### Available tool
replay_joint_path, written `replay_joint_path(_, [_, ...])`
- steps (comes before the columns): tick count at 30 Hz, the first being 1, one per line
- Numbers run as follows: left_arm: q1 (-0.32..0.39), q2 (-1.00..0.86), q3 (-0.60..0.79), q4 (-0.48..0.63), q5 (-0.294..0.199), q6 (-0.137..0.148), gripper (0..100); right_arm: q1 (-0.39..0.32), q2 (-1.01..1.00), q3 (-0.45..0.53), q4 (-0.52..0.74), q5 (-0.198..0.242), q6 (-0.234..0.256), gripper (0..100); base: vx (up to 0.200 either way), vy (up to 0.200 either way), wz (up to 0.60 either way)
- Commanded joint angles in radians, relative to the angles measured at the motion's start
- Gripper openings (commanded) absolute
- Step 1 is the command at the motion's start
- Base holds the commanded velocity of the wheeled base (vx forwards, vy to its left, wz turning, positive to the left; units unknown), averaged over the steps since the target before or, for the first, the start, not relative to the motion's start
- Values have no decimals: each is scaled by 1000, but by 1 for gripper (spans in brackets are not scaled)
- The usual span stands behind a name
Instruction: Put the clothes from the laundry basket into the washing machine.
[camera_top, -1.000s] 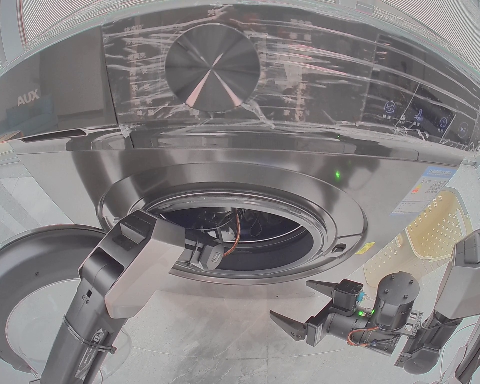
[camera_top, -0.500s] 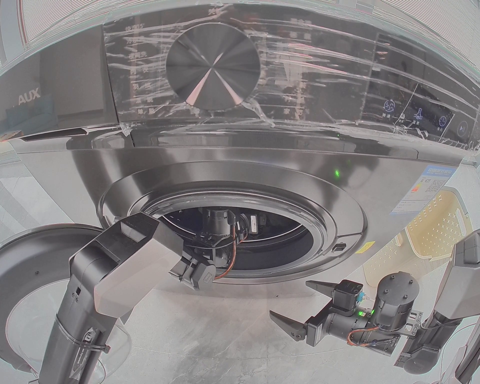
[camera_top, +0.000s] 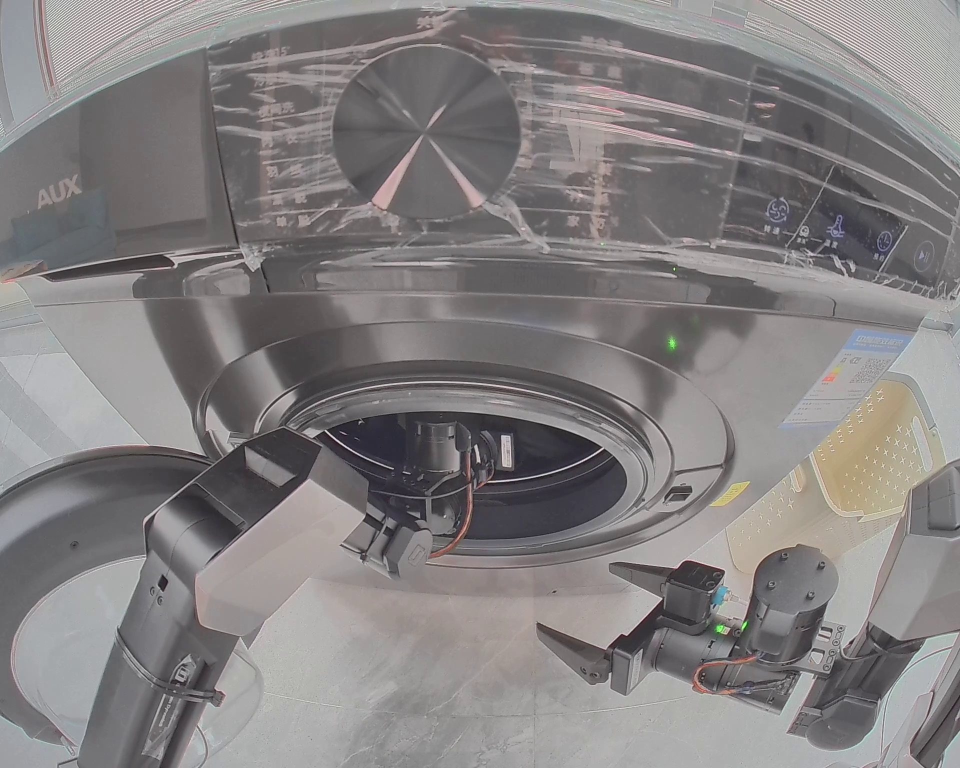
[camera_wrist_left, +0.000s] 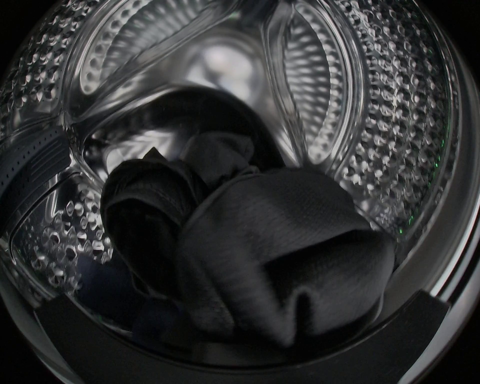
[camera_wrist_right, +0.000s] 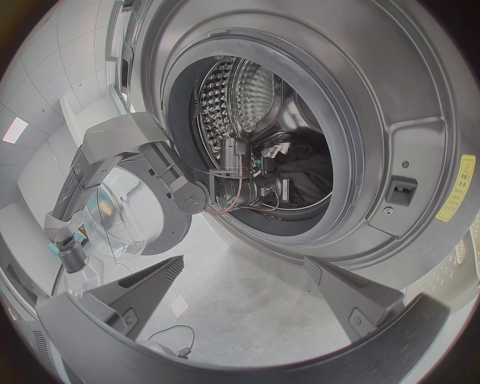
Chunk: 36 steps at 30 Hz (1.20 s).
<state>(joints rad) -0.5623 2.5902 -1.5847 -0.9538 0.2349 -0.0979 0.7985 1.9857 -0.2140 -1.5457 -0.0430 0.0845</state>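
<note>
The washing machine (camera_top: 620, 340) stands in front of me with its round door (camera_top: 60, 540) swung open to the left. My left arm goes into the drum opening (camera_top: 570, 480), with its wrist (camera_top: 432, 465) just inside the rim. Its left gripper (camera_wrist_right: 286, 186) points at a heap of dark clothes (camera_wrist_left: 280, 240) lying on the drum floor, and the same clothes (camera_wrist_right: 312, 172) sit just beyond it. My right gripper (camera_top: 576, 602) hangs open and holds nothing, low in front of the machine, below and right of the opening. The cream laundry basket (camera_top: 870, 460) stands at the right, beside the machine.
The open glass door (camera_wrist_right: 120, 215) takes up the space left of the opening, behind my left arm. Pale tiled floor (camera_top: 450, 660) lies between the machine and my right gripper. The door latch (camera_wrist_right: 401, 192) sits on the right rim.
My left arm has drawn back and dropped a little at the drum opening, so its wrist now shows at the rim. The right arm has stayed where it was.
</note>
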Motion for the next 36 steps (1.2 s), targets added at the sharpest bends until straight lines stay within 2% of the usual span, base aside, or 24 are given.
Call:
replay_joint_path(1, [13, 74, -190, -33, 29, -20, 0, 1, 1, -1, -1, 0, 0, 100, 0, 0, 0])
replay_joint_path(7, [6, 70, -195, -48, 32, -34, 0, 1, 1, 1, -1, 0, 0, 100, 0, 0, 0])
replay_joint_path(11, [1, 47, -126, -66, 32, -31, 0, 1, 1, 1, -1, 0, 0, 100, 0, 0, 0])
replay_joint_path(12, [-2, 30, -95, -71, 32, -29, 100, 1, -1, 1, -1, 0, 0, 100, 0, 0, 0])
replay_joint_path(17, [-19, -53, 20, -72, 32, -33, 100, -1, -2, 1, -1, 2, 0, 100, 0, 0, 0])
replay_joint_path(18, [-36, -145, 149, -60, 32, -31, 100, -2, -2, 1, -1, 2, 0, 100, 0, 0, 0])
replay_joint_path(23, [-87, -297, 420, -69, 32, -25, 100, -4, -2, 7, -1, 2, 0, 100, 0, 0, 0])
replay_joint_path(24, [-88, -302, 428, -71, 32, -25, 100, -4, -2, 8, -1, 2, 0, 100, 0, 0, 0])
replay_joint_path(26, [-125, -381, 565, -83, 30, -28, 100, -4, -4, 13, -1, 2, 0, 100, 0, 0, 0])
replay_joint_path(32, [-205, -489, 762, -207, 30, -19, 100, -12, -12, 48, -1, 5, 1, 100, 0, 0, 0])
replay_joint_path(36, [-246, -565, 891, -253, 30, -23, 100, -5, -44, 78, 1, 6, 0, 100, 0, 0, 0])
